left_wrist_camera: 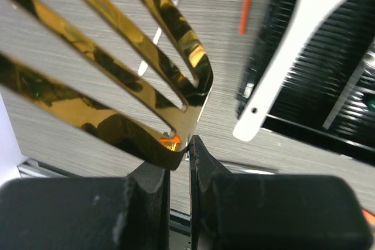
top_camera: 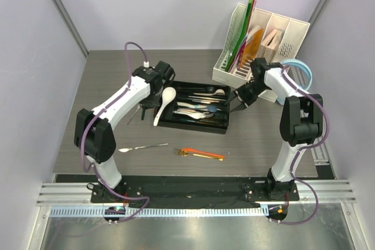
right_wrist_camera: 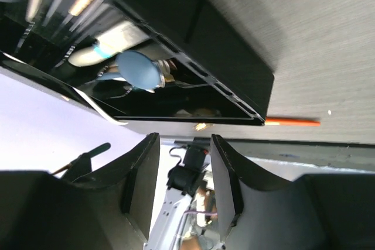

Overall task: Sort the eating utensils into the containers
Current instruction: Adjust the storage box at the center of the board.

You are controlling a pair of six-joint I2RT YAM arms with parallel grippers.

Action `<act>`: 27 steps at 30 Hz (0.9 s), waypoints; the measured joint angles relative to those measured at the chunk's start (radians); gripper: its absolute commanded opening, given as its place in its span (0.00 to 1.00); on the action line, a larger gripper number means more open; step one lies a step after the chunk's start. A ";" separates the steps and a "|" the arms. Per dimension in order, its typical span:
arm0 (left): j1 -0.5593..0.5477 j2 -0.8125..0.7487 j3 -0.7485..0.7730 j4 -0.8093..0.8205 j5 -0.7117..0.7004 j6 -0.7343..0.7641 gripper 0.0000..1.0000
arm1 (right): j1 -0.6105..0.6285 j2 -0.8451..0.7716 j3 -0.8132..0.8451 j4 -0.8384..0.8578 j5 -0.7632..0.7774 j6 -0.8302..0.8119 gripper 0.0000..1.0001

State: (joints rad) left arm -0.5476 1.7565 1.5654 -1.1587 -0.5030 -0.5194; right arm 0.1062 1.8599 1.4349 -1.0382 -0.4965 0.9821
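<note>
The black cutlery tray (top_camera: 176, 122) lies mid-table with several steel pieces in it. A white ceramic spoon (top_camera: 164, 102) leans over its left end. My left gripper (top_camera: 145, 107), just left of the tray, is shut on a gold fork (left_wrist_camera: 117, 57), whose tines fill the left wrist view. My right gripper (top_camera: 237, 105) is open and empty at the tray's right end. In the right wrist view its jaws (right_wrist_camera: 183, 144) stand wide apart beside the tray (right_wrist_camera: 234, 57), where a blue spoon (right_wrist_camera: 139, 69) lies. A steel utensil (top_camera: 142, 147) and an orange-handled gold fork lie on the table in front.
A white slotted file organiser (top_camera: 261, 45) with folders stands at the back right. Light-blue headphones (top_camera: 303, 71) lie beside it, behind my right arm. Grey walls close in the table on the left, right and back.
</note>
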 measured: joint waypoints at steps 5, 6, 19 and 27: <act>0.070 0.000 -0.006 -0.006 0.017 -0.003 0.00 | 0.005 0.026 0.108 -0.032 0.059 -0.059 0.47; 0.078 0.000 -0.005 -0.008 0.018 -0.003 0.00 | 0.005 0.026 0.114 -0.035 0.066 -0.065 0.47; 0.072 0.037 0.063 -0.031 0.072 0.003 0.00 | 0.033 0.222 0.168 -0.085 0.121 -0.132 0.46; 0.072 0.045 0.014 -0.024 0.089 0.008 0.00 | 0.092 0.256 0.228 -0.163 0.164 -0.275 0.01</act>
State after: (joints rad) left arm -0.4759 1.8019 1.5795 -1.1828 -0.4137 -0.5110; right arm 0.1978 2.1162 1.6630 -1.2007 -0.3328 0.7067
